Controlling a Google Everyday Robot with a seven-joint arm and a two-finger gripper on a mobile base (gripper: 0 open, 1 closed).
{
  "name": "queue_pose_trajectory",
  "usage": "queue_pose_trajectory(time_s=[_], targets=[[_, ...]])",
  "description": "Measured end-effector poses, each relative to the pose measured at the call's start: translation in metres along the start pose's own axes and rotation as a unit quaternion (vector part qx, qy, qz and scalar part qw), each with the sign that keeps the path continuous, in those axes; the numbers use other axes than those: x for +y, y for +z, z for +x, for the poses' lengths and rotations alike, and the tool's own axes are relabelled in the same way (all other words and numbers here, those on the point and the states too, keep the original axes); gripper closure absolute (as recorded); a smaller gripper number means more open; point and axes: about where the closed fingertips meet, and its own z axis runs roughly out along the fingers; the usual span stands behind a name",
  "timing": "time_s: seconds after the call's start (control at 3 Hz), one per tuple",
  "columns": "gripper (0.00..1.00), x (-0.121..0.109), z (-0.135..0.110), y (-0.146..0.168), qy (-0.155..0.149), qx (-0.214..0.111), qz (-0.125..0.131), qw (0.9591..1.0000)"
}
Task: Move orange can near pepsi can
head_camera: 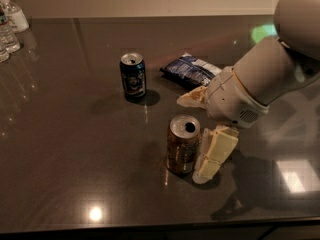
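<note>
The hand (192, 136) is open, one finger just right of the orange can (182, 146), so it looks ready to grab. That can stands upright on the worktop (75, 159), the pepsi can (133, 76) farther back, left.

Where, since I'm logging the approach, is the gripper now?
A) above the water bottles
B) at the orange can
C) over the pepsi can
B: the gripper is open at the orange can, one finger down beside it, apart from the pepsi can.
</note>
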Motion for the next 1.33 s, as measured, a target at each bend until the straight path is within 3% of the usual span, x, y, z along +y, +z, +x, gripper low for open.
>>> queue_pose_trajectory(time_s=[0.67, 1.0, 1.33], targets=[[0.47, 0.005, -0.014, -0.002, -0.002, -0.024, -0.01, 0.9997], [0.7, 0.0, -0.018, -0.006, -0.007, -0.022, -0.005, 0.9997], [0.94, -0.019, -0.025, -0.012, -0.005, -0.018, 0.009, 0.9998]])
